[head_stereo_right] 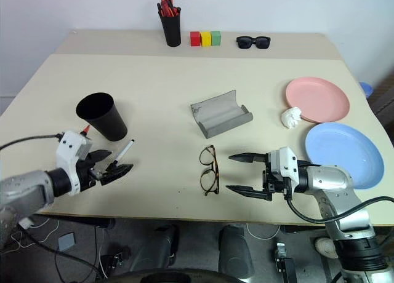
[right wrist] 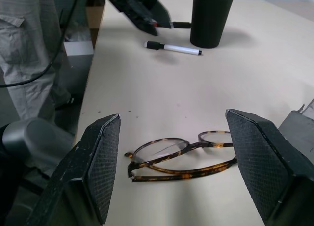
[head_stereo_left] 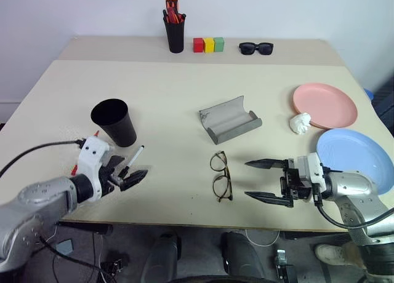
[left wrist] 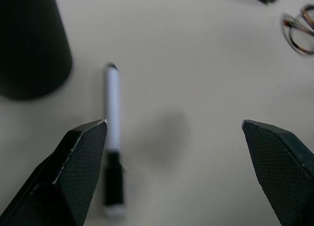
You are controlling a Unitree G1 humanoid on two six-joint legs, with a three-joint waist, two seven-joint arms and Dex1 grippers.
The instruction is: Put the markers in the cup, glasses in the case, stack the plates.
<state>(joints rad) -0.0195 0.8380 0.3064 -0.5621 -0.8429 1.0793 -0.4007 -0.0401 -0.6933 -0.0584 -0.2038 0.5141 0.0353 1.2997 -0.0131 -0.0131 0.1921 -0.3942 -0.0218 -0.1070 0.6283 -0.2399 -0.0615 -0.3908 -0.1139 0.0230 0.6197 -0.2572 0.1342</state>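
Two grippers spread, nothing held: left gripper [head_stereo_left: 126,174] over white-ended marker [head_stereo_left: 135,155] lying beside cup [head_stereo_left: 115,122]; right gripper [head_stereo_right: 245,173] facing folded glasses [head_stereo_right: 209,170] below open case [head_stereo_right: 220,120] | advice: centre jaws across marker barrel, clear of cup wall | tissue wad [head_stereo_left: 300,122] between pink plate [head_stereo_left: 325,104] and blue plate [head_stereo_left: 356,157]

red-capped marker [head_stereo_left: 92,138] mostly hidden behind left gripper [head_stereo_left: 126,175]; blue plate [head_stereo_left: 360,157] partly covered by right arm

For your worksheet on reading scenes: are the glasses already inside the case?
No, the glasses lie folded on the table in front of the open case.
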